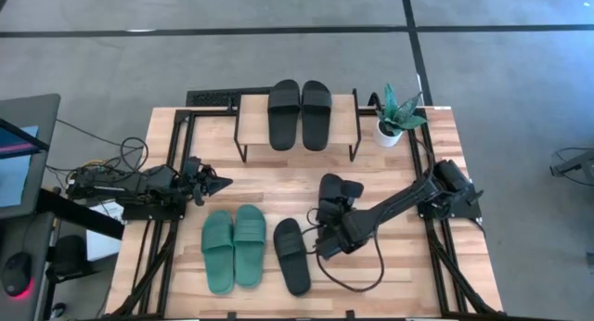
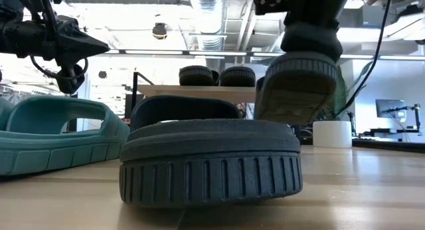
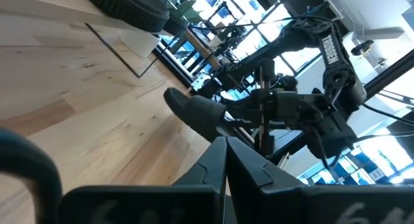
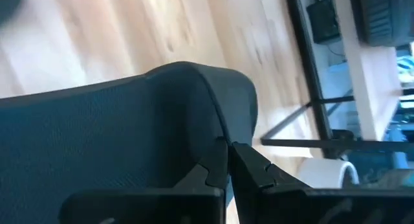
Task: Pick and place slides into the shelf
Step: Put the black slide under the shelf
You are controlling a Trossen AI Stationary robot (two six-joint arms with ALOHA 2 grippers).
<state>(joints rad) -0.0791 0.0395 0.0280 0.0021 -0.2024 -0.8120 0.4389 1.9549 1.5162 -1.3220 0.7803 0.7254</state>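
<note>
1. A black slide [image 1: 332, 193] is held clamped in the right gripper [image 1: 330, 230], raised off the tabletop [image 1: 390, 275], as the low view suggests.
2. The shelf [image 1: 345, 120] lies farther back, beyond the gripper; one black pair [image 1: 300, 113] already rests on it.
3. The held slide's long axis is pointed roughly toward the shelf.
4. The left gripper [image 1: 221, 184], fingers closed and empty, is parked near the green pair [image 1: 234, 248].
5. Its mate [image 1: 291, 255] is left lying beside the right gripper.

Dark arms [image 1: 390, 208], black cables, "TROSSEN" lettering.
</note>
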